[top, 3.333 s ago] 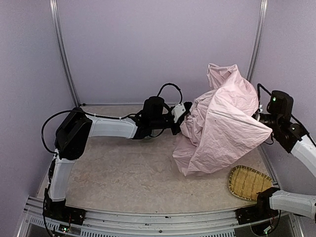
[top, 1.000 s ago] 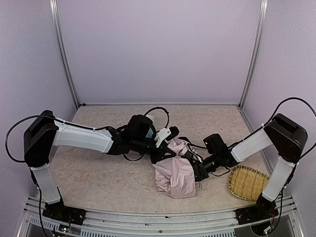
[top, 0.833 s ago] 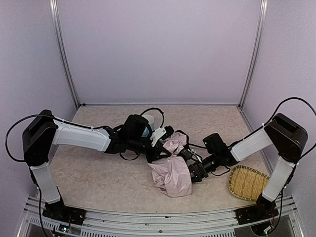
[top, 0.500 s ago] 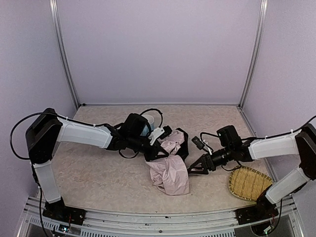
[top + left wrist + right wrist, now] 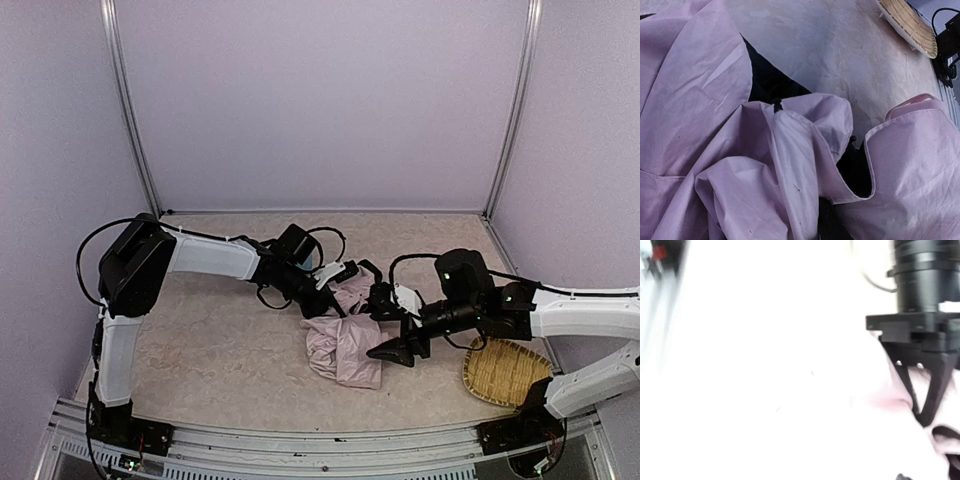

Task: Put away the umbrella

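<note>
The desk (image 5: 200, 340) is a pale, mottled beige surface closed in by plain lilac walls (image 5: 320, 100), with metal posts (image 5: 128, 110) standing in the back corners. A shallow woven bamboo tray (image 5: 505, 372) lies flat near the front right corner.

The umbrella (image 5: 345, 340) lies collapsed on the middle of the desk as a crumpled pink heap, well left of the tray and apart from it. In the left wrist view its fabric (image 5: 715, 150) fills about two thirds of the picture in loose folds, with the black lining (image 5: 770, 85) showing in the gaps between them.

The left hand (image 5: 340, 280) sits low at the heap's back edge, pressed into the fabric. It stands slightly open, but its fingers are hidden there, so I cannot tell whether it holds anything. The right hand (image 5: 388, 323) is at the heap's right edge, its fingers spread wide, one toward the back and one toward the front, with nothing clamped between them. The right wrist view is washed out white.
</note>
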`<move>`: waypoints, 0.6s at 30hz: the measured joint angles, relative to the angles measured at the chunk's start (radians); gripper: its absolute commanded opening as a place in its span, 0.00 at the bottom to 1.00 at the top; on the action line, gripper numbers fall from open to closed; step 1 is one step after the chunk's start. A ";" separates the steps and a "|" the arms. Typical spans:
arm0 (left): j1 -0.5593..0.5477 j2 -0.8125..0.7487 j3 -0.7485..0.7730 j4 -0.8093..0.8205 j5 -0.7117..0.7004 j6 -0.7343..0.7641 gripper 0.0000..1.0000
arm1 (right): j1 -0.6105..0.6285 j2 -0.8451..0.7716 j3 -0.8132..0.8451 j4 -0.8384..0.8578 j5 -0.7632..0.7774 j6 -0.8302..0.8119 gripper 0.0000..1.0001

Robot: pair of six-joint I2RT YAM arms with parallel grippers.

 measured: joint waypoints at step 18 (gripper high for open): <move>0.042 0.080 0.105 -0.149 0.126 0.084 0.68 | 0.071 0.743 0.492 -0.188 0.168 -0.360 0.39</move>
